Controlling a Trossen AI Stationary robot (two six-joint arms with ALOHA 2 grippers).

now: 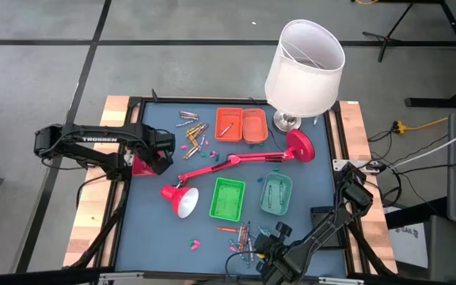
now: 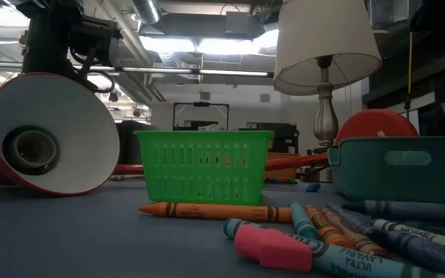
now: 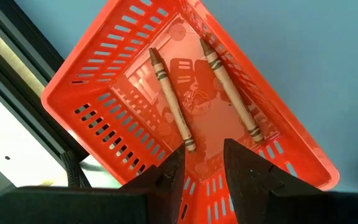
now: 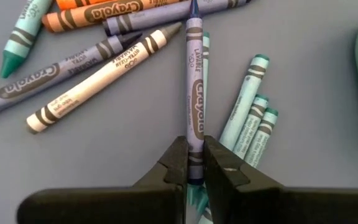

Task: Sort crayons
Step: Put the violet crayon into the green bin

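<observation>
overhead, dark blue table top carries crayons scattered at 11 and 6 o'clock. right gripper at 6 o'clock pinches purple crayon. left gripper at 9 o'clock parted above red basket. room behind: ceiling lights.

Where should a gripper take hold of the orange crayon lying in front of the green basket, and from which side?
Grip the orange crayon across its paper-wrapped middle, coming straight down from above. It lies flat on the mat, apart from the green basket, with only its right end reaching the crayon pile, so both long sides look free for the fingers.
</observation>
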